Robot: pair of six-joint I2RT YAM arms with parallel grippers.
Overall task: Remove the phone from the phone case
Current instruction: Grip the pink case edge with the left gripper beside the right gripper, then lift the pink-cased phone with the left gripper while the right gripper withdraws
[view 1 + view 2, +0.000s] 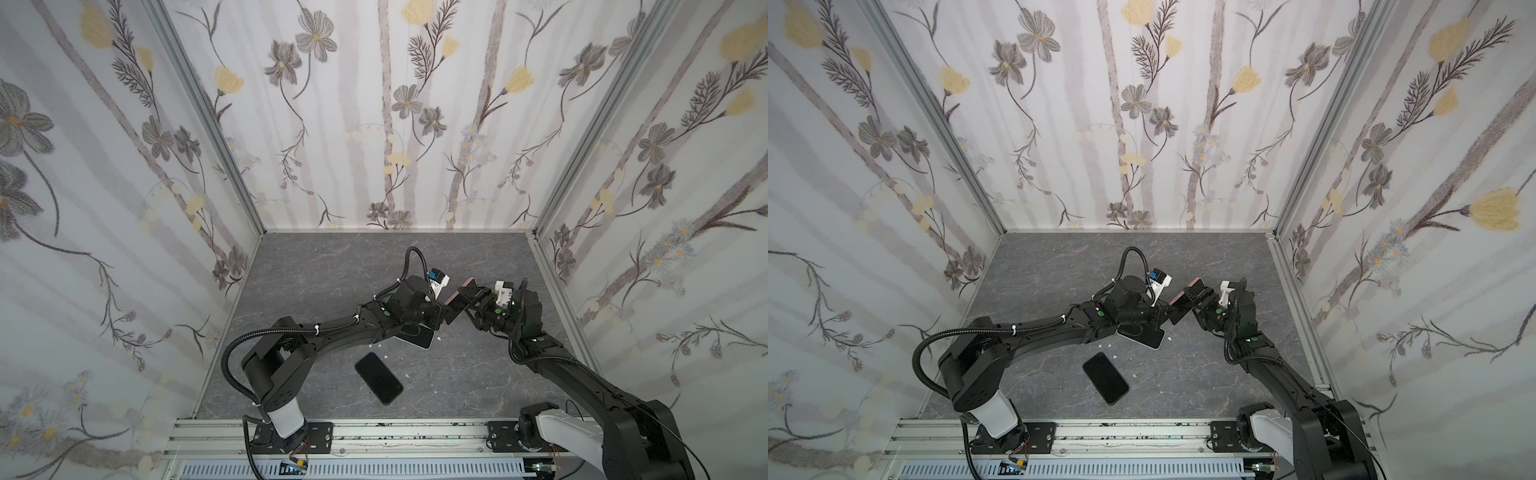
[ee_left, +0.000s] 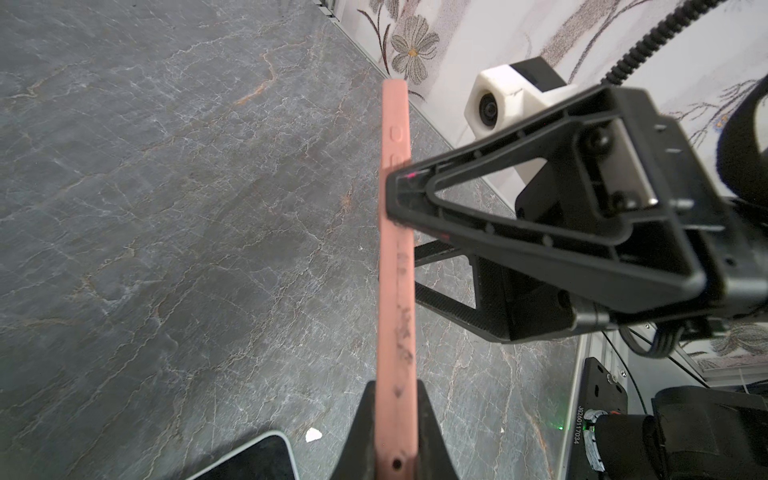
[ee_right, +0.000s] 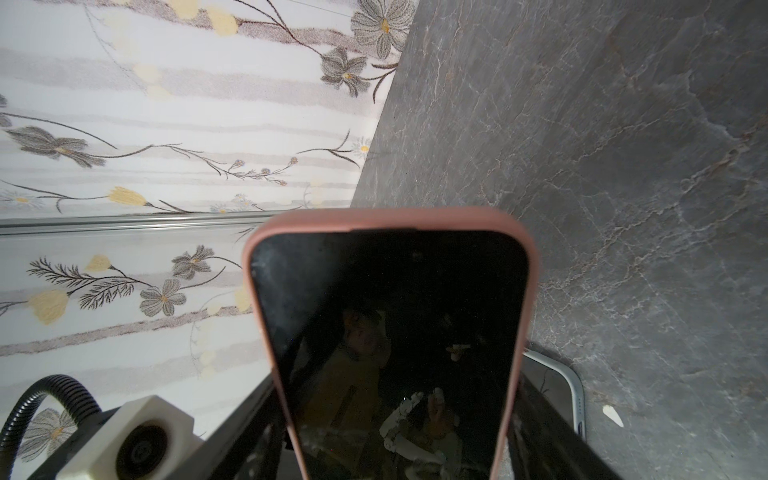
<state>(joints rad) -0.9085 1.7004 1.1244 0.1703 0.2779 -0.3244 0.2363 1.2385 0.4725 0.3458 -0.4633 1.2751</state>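
Pink phone case (image 2: 395, 291), phone (image 3: 390, 332) inside: left end effector (image 2: 395, 415) clamps it; right end effector (image 1: 460, 302) straddles it, grip indeterminate.

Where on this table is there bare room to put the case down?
The far strip of the table along the back wall is bare, as is the patch between the black phone and the right arm. The middle is crowded: the pink case held above a white-edged phone.
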